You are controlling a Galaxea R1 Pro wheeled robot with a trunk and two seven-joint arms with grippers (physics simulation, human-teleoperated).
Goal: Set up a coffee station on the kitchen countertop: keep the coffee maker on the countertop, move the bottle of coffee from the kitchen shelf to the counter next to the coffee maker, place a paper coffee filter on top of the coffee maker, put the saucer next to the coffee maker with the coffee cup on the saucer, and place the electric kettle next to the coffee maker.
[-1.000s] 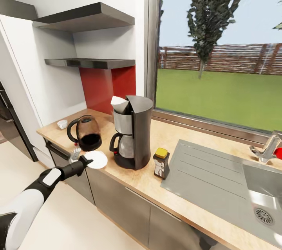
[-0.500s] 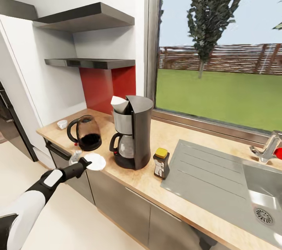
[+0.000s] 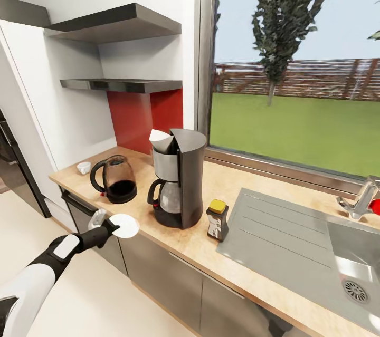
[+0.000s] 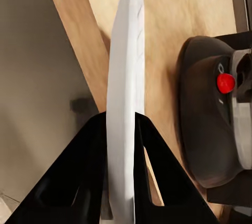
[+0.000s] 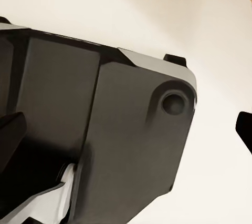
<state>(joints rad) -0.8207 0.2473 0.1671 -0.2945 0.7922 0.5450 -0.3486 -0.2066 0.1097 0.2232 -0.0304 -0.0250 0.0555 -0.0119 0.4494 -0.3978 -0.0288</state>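
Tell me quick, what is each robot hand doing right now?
Left gripper: closed on the white saucer, pinching its rim by the counter edge.
Right gripper: cannot be told; its wrist view does not show how the fingers stand.

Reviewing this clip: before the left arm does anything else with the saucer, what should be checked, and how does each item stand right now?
1. Left gripper clamped on the saucer: ok, fingers on both faces.
2. Saucer over the countertop: not ok, at the front edge, partly overhanging.
3. Free spot beside the coffee maker: ok.
4. Electric kettle apart from the saucer: ok.
5. Coffee cup on the saucer: not ok, at the far counter end.
6. Right gripper state: cannot tell.
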